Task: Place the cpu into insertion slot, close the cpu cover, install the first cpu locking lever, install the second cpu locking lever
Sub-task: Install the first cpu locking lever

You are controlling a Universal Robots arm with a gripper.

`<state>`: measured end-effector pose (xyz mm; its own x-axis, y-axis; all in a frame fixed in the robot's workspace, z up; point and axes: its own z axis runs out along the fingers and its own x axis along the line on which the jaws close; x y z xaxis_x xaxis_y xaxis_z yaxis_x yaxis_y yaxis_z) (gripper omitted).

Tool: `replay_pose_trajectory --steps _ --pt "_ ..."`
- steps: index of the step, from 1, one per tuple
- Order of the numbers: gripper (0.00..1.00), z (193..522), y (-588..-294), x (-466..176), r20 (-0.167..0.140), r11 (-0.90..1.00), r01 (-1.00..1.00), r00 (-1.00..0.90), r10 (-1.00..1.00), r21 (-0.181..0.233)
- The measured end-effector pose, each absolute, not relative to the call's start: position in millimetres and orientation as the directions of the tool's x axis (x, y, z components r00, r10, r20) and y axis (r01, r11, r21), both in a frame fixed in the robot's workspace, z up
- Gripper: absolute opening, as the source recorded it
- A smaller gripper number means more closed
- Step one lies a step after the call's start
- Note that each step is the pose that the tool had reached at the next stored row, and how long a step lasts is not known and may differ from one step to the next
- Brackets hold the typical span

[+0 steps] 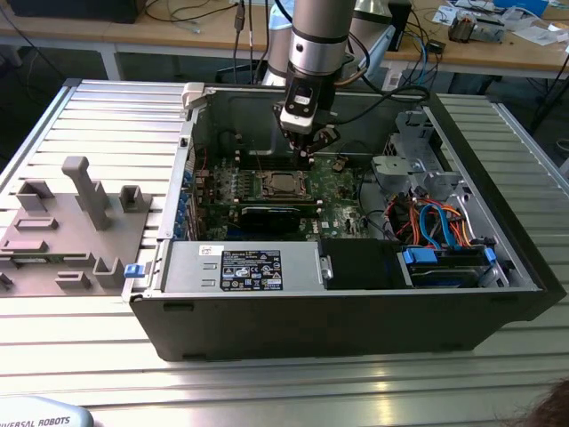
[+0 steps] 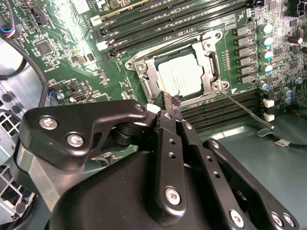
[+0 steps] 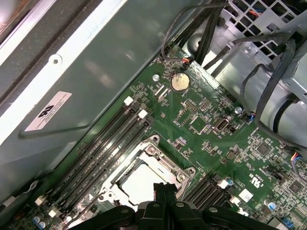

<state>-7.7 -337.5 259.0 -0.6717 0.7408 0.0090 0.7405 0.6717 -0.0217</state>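
The cpu [image 2: 184, 76] lies flat in the insertion slot [image 2: 209, 39] on the green board, its silvery top showing. The cpu cover [image 2: 151, 81] is folded down around it like a frame. A thin wire lever [image 2: 247, 109] sticks out from one corner of the socket, its free end raised in the air. My gripper [image 2: 170, 100] hovers just beside the socket's edge, black fingers pressed together and empty. In the exterior view the gripper [image 1: 307, 153] hangs inside the open computer case just behind the cpu [image 1: 283, 184]. In the first wrist view the fingertips [image 3: 165, 188] sit over the cover [image 3: 163, 163].
The open computer case [image 1: 356, 302] lies on a slatted metal table. Memory slots [image 2: 158, 21] flank the socket; a round coin battery [image 3: 179, 82] and black cables [image 3: 268, 72] are near. Drive bay with blue and orange cables [image 1: 436, 222] at the exterior view's right; grey fixture [image 1: 80, 222] at its left.
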Motion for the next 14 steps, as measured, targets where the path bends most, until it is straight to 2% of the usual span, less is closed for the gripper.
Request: replay_pose_trajectory --steps 14 --pt "0.11 259.0 -337.5 -7.7 0.009 0.693 0.721 -0.693 0.721 -0.022"
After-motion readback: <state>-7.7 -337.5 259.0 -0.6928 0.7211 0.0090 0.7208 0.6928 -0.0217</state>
